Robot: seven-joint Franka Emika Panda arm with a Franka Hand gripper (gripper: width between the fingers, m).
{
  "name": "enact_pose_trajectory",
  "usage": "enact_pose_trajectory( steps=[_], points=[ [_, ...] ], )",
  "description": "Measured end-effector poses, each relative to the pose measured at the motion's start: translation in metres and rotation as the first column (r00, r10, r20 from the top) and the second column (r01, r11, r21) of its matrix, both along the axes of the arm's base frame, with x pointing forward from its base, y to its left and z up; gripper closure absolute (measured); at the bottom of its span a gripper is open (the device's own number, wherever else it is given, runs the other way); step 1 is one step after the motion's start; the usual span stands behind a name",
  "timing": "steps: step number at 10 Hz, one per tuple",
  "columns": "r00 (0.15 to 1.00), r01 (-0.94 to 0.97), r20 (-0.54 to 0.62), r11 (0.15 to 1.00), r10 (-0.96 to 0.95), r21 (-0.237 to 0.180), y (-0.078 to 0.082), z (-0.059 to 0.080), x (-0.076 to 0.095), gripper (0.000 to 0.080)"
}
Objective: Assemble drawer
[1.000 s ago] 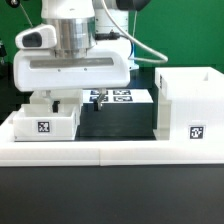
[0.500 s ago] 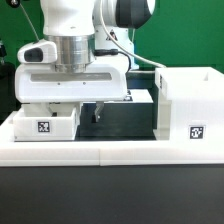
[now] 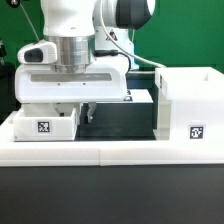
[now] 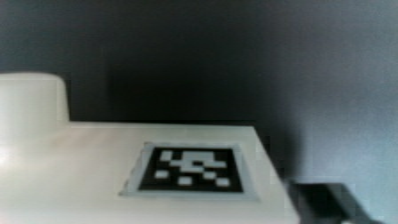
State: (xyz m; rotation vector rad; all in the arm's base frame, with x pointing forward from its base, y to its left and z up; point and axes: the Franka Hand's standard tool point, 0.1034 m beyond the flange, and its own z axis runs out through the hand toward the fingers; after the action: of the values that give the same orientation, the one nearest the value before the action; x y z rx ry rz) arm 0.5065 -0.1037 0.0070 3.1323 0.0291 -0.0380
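A small white drawer tray [image 3: 45,122] with a square tag sits at the exterior view's left, behind the front wall. The large hollow case [image 3: 190,105], also tagged, stands at the exterior view's right. My gripper [image 3: 72,112] hangs low over the tray's right end. One dark finger [image 3: 86,115] shows just beside the tray; the other is hidden behind it. In the wrist view the tray's tagged white face [image 4: 191,168] fills the middle, a rounded white part [image 4: 27,100] stands at one side, and one fingertip [image 4: 329,195] lies off the tray's edge. The jaws look open. No second tray shows.
A long low white border wall [image 3: 110,150] runs along the front. The marker board [image 3: 135,97] lies behind the hand, partly covered. Dark table surface [image 3: 120,120] lies between tray and case.
The hand has come down over the tray. The visible finger has shifted left, next to the tray. Tray and case have not moved.
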Motion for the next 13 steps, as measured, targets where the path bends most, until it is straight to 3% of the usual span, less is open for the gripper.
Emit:
enact_pose_trajectory(
  steps=[1, 2, 3, 9, 11, 13],
  points=[
    [1.0, 0.0, 0.0, 1.0, 0.0, 0.0, 0.0, 0.0, 0.0, 0.059],
    [1.0, -0.004, -0.001, 1.0, 0.004, 0.003, 0.003, 0.0, 0.0, 0.0721],
    [1.0, 0.001, -0.004, 1.0, -0.001, 0.005, 0.003, 0.0, -0.001, 0.0755],
    [1.0, -0.008, -0.006, 1.0, 0.008, 0.003, 0.005, 0.0, -0.001, 0.0755],
    [0.993, -0.122, -0.002, 0.992, 0.122, -0.014, 0.023, 0.011, 0.003, 0.0755],
    [0.984, -0.178, -0.008, 0.984, 0.178, -0.003, 0.03, 0.018, 0.007, 0.0755]
  ],
)
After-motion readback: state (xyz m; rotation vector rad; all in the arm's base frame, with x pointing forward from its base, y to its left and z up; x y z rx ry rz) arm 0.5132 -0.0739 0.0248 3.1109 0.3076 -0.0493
